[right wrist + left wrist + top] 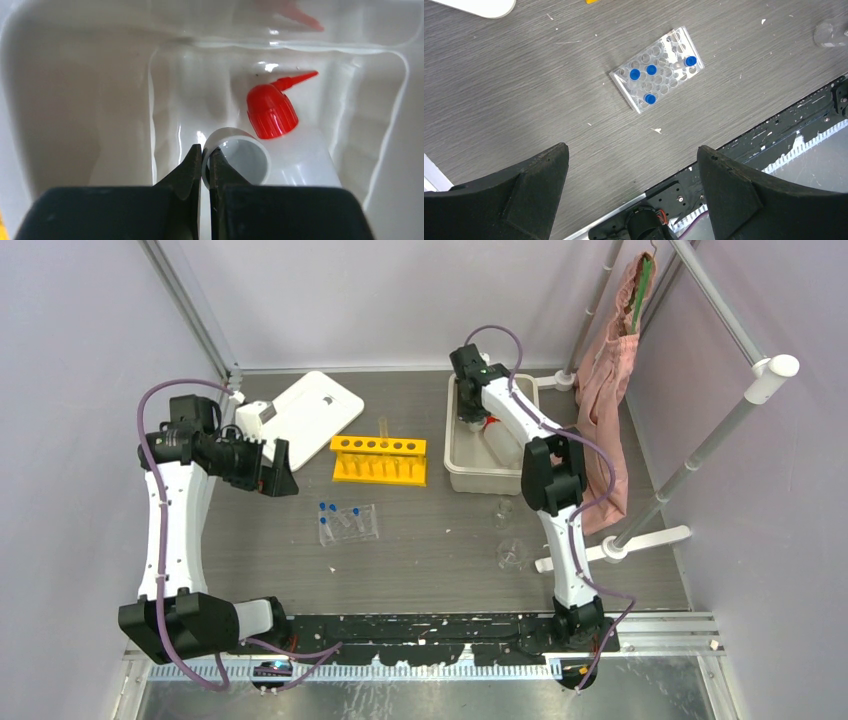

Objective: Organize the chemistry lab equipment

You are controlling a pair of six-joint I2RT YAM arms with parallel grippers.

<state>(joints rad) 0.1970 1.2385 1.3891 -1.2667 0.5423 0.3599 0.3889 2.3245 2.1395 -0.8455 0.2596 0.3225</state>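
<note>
My right gripper (205, 152) is shut on the wall of the tiny white cup (244, 156), held low inside the white bin (460, 475). In the top view it (470, 422) is at the bin's far left. The white squeeze bottle with red spout (272, 110) lies in the bin beside the cup. My left gripper (633, 155) is open and empty above the table; in the top view it (278, 472) is left of the yellow rack (380, 462). The clear tray (656, 70) holds several blue-capped vials (651, 69). A glass tube (383, 426) stands in the rack.
Two small glass beakers (503, 510) (512, 555) stand right of the clear tray (348, 523). A white board (310, 410) lies at the back left. The pink cloth (605, 390) hangs at the right, beside the white pole stand (650, 540).
</note>
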